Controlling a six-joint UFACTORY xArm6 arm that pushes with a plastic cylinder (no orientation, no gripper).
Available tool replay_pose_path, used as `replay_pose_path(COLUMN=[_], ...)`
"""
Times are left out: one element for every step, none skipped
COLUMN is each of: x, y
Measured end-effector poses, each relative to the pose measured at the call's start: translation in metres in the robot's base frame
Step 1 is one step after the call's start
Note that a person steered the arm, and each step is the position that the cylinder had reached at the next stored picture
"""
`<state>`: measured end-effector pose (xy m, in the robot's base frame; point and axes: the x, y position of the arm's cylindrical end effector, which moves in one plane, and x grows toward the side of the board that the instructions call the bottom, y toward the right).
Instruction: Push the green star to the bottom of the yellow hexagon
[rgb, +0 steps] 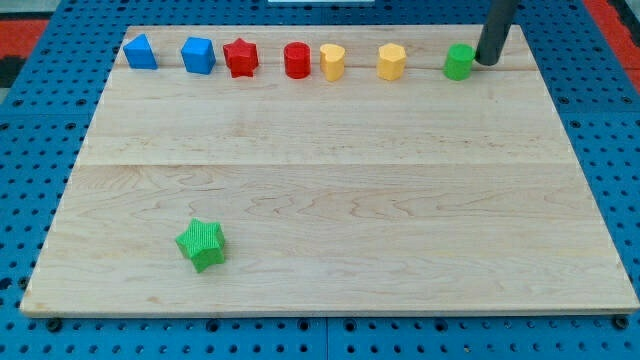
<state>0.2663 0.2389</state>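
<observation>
The wooden table (330, 180) is mostly bare. My tip (486, 62) — no gripper here — sits up top, maybe touching a green block (459, 62). The green star (202, 244) waits far below the yellow hexagon (391, 61) — nothing started; I must travel down behind it.

board middle (340, 180) open, green star (202, 244) unobstructed, blocks line top edge

The rod (497, 30) gets cut off by the view's top edge, so the arm above isn't visible, and the small green block (459, 62) just beside it is a cylinder
</observation>
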Motion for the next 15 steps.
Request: replay_pose_path(x=[0.086, 0.200, 0.286, 0.310, 0.318, 0.303, 0.298, 0.301, 0.304, 0.291, 0.250, 0.211, 0.229, 0.238, 0.220], y=[0.028, -0.003, -0.068, -0.160, -0.213, -0.304, -0.330, -0.344, -0.404, -0.439, -0.442, -0.450, -0.444, -0.478, -0.520])
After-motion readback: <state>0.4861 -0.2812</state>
